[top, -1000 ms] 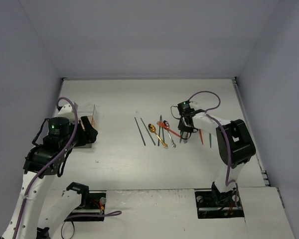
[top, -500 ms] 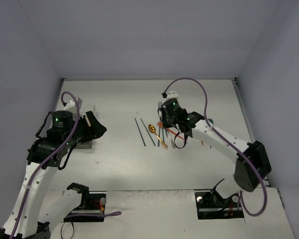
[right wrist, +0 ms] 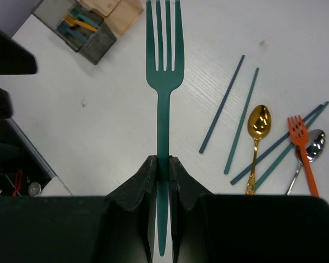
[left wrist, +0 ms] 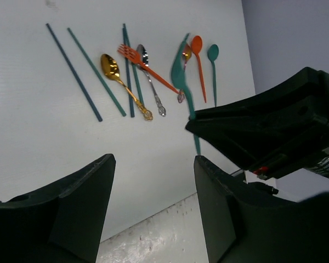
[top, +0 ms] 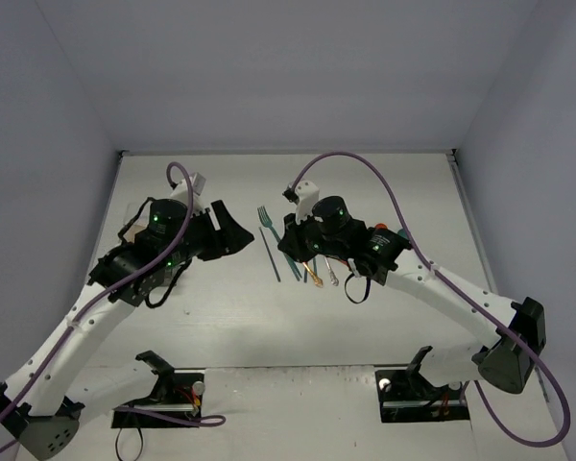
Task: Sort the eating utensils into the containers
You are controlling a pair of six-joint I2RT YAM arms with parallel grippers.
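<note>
The fork (right wrist: 163,71), clamped in the closed right gripper (right wrist: 163,164), has been carried left from the other utensils (right wrist: 257,123). The left gripper (left wrist: 153,170), half open and empty, has been swung near: a handover towards the container (right wrist: 96,46) is likely.

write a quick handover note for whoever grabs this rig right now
Right gripper: shut on the teal fork, which is lifted off the table.
Left gripper: open and empty, hovering over the table.
Container: on the table, ahead of the fork tines and off to one side.
Done: the container already holds some orange and teal pieces.
Left: put the teal fork in, then sort what lies on the table: four chopsticks, gold spoon, orange fork, silver spoon, orange spoon, teal spoon.
</note>
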